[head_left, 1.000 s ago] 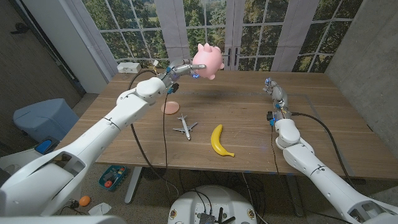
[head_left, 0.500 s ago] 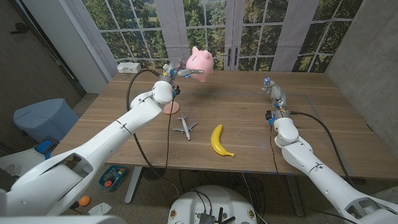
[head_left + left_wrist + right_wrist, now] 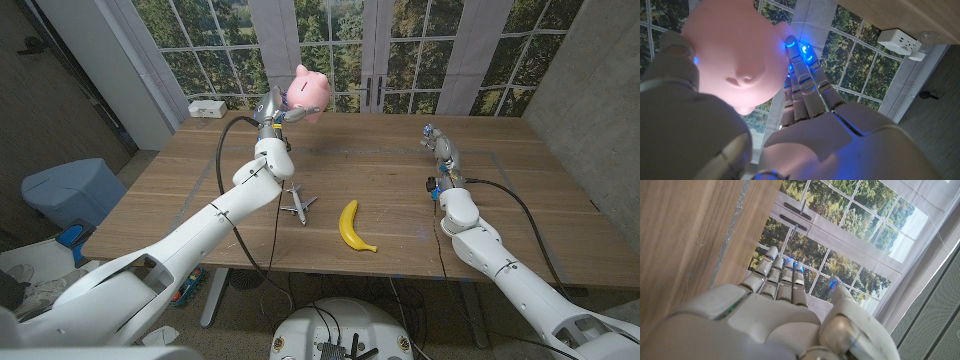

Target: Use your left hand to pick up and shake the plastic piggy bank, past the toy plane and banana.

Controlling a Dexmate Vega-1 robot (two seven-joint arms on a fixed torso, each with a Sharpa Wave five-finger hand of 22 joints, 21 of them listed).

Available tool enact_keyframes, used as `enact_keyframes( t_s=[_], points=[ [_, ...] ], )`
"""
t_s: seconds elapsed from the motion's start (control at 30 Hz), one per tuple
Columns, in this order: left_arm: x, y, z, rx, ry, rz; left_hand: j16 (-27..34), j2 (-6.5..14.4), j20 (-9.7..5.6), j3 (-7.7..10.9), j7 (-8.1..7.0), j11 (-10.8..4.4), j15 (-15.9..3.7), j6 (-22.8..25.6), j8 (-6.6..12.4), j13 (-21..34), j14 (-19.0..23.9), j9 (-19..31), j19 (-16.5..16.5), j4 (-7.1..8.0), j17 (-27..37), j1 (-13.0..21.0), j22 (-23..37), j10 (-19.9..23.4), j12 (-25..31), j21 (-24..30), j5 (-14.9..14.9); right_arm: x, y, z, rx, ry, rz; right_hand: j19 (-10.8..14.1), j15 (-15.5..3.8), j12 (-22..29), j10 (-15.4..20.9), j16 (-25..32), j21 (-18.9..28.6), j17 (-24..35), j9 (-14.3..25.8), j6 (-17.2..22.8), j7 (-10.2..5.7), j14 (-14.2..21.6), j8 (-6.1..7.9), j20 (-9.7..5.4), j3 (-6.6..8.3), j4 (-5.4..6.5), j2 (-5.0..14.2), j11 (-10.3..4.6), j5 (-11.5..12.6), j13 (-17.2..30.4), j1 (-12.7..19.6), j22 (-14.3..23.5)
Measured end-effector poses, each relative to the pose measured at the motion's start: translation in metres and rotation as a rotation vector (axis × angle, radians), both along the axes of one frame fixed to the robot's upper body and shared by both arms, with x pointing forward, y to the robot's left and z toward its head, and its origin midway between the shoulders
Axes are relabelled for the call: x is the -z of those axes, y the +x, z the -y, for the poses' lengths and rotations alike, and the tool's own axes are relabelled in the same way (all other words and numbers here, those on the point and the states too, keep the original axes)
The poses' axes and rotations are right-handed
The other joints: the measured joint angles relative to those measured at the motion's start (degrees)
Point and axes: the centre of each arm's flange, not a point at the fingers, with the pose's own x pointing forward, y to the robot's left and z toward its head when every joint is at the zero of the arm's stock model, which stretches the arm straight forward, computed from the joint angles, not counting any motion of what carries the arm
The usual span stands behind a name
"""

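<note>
My left hand (image 3: 272,112) holds the pink plastic piggy bank (image 3: 306,92) aloft, clear of the wooden bench (image 3: 400,180) and above its far left part, in front of the tall windows (image 3: 330,45). In the left wrist view the pig's rounded pink body (image 3: 735,60) fills the space over my palm, my fingers (image 3: 802,85) wrapped along its side and their tips glowing blue against the plastic.

Nearer to me on the bench, the white toy plane (image 3: 296,204) lies just beside the yellow banana (image 3: 352,226), the two apart by a narrow strip of wood. My left arm reaches out over the bench past the plane, its black cable (image 3: 262,200) looping down over the near edge. A white power strip (image 3: 208,108) sits at the far left corner.

My right hand (image 3: 442,150) hovers above the bench toward the right side, well apart from plane, banana and pig, and holds nothing. In the right wrist view its fingers (image 3: 780,277) lie straight and close side by side, the thumb set a little apart, with the bench's wood grain beside them and the windows beyond.
</note>
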Motion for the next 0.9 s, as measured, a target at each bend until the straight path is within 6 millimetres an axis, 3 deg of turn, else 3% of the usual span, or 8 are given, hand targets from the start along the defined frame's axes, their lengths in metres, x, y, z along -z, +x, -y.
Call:
enact_keyframes(
  t_s=[0.47, 0.9],
  points=[
    [0.0021, -0.0044, 0.0036, -0.016, -0.015, -0.008, -0.3, 0.0, 0.00, -0.01, 0.09, 0.00, 0.01, 0.1, 0.04, 0.2, 0.0, 0.0, 0.0, 0.01, 0.0, 0.0, 0.0, 0.0, -0.2, 0.0, 0.0, 0.0024, -0.0007, 0.0012, -0.001, 0.000, -0.004, 0.4, 0.00, 0.0, 0.0, -0.2, 0.0, 0.0, 0.0, 0.0, 0.00, 0.0, 0.00, 0.42, 0.00, 0.00, 0.00, 0.00, 0.0, 0.0, 0.0, 0.0],
    [0.0000, 0.0036, 0.0000, 0.217, -0.063, -0.158, -0.5, 0.0, 0.00, -0.03, 0.09, -0.01, 0.12, 0.1, 0.08, 0.4, 0.1, 0.0, 0.0, 0.02, 0.0, 0.0, 0.0, 0.0, -0.4, 0.2, -0.2, 0.0047, -0.0057, 0.0044, 0.002, 0.005, 0.002, 0.4, 0.00, 0.0, 0.0, -0.2, -0.2, 0.0, 0.0, 0.0, 0.00, 0.0, 0.00, 0.42, 0.00, 0.00, 0.00, 0.00, 0.0, 0.0, 0.0, 0.0]
  ],
)
